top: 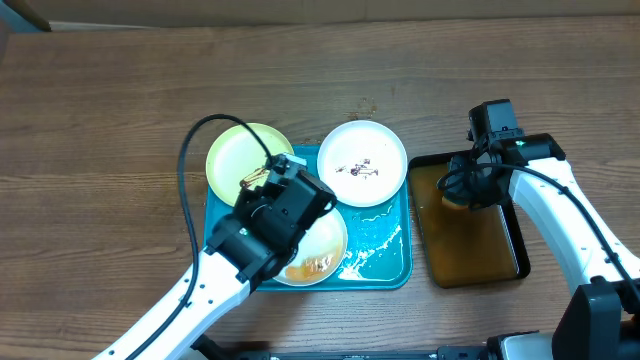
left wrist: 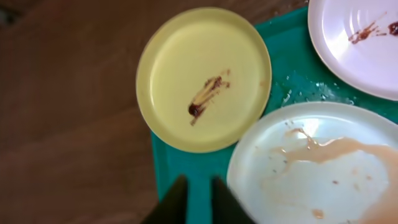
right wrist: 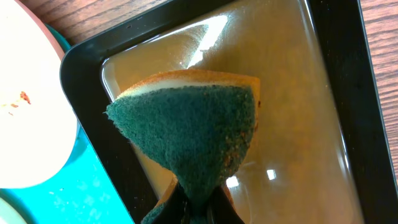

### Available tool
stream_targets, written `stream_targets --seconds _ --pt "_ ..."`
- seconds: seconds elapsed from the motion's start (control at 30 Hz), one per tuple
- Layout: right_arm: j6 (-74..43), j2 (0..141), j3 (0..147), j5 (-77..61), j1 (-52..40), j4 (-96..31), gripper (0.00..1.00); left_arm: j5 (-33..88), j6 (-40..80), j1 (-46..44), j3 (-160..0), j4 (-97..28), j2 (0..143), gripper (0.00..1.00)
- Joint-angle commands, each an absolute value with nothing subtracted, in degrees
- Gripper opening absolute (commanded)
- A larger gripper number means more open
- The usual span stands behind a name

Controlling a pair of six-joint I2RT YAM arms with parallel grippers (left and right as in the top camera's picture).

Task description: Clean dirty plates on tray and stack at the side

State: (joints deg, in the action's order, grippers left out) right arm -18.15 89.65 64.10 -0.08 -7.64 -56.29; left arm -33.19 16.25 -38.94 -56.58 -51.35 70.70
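- Left end effector (left wrist: 198,182): two dark fingers poke in at the bottom edge of the left wrist view, only the tips visible. They're slightly apart w/ nothing betw. them, above the near-left part of the teal-blue rectangular plastic tray (left wrist: 292,71).
- Near white round plate (top: 333,250): in the overhead view the left arm covers most of it and only a right-hand crescent shows. The left wrist view shows more but cuts it off at right & bottom.
- Right end effector (right wrist: 198,208): fingers cut off at the bottom of the right wrist view, clamped on a yellow foam sponge w/ green scouring face (right wrist: 193,130).
- The sponge is pinched into a fan shape over the black rectangular tray (right wrist: 336,43) of brownish liquid (right wrist: 292,124). Can't tell if it touches the liquid. In the overhead view it's mostly hidden.
- Pale yellow-green round plate (left wrist: 202,78): at the tray's far-left corner, overhanging the rim onto the wooden tabletop (top: 100,120). One dark brown smear near the centre.
- Far white round plate (top: 362,160): at the far-right corner, overhanging the far rim, w/ small dark brown marks in the middle.
- The near white round plate carries a tan watery streak.
- The bare tray floor at right is wet w/ droplets.
- The black rectangular tray sits just beside the teal tray's right side.
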Motion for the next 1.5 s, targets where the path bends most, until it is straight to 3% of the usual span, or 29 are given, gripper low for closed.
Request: stream_targets --seconds 0.0,0.07,0.13,0.17,0.47,0.63,0.83,1.23,1.47 --pt "-18.0 89.5 64.1 -0.3 -7.7 -56.0 0.04 -21.3 21.1 -35.9 -57.9 -52.4 69.6 0.43" --pt "-18.0 89.5 64.1 -0.3 -7.7 -56.1 0.04 -15.4 21.1 -33.7 -57.9 -53.5 69.6 0.61" --pt "-18.0 89.5 64.1 -0.3 -7.7 -56.1 0.04 -10.5 21.1 -31.4 -57.7 -54.4 69.6 0.94" --pt "-18.0 89.5 64.1 -0.3 -7.7 -56.1 0.04 -8.7 21.1 -30.3 -57.5 -54.6 69.6 1.0" --pt "-18.0 89.5 64.1 -0.3 -7.7 -56.1 0.04 1.5 21.2 -22.7 -50.9 -51.7 72.3 1.0" --pt "-18.0 89.5 64.1 -0.3 -7.7 -56.2 0.04 3.0 21.5 -22.4 -47.4 -49.0 77.4 0.87" --pt "-18.0 89.5 64.1 -0.3 -7.7 -56.5 0.04 2.8 22.1 -22.4 -47.2 -47.8 84.8 0.8" --pt "-18.0 89.5 64.1 -0.3 -7.7 -56.9 0.04 0.0 25.4 -22.4 -47.3 -46.2 87.8 0.78" --pt "-18.0 89.5 64.1 -0.3 -7.7 -56.9 0.04 0.0 27.1 -22.3 -47.3 -46.4 87.5 0.82"
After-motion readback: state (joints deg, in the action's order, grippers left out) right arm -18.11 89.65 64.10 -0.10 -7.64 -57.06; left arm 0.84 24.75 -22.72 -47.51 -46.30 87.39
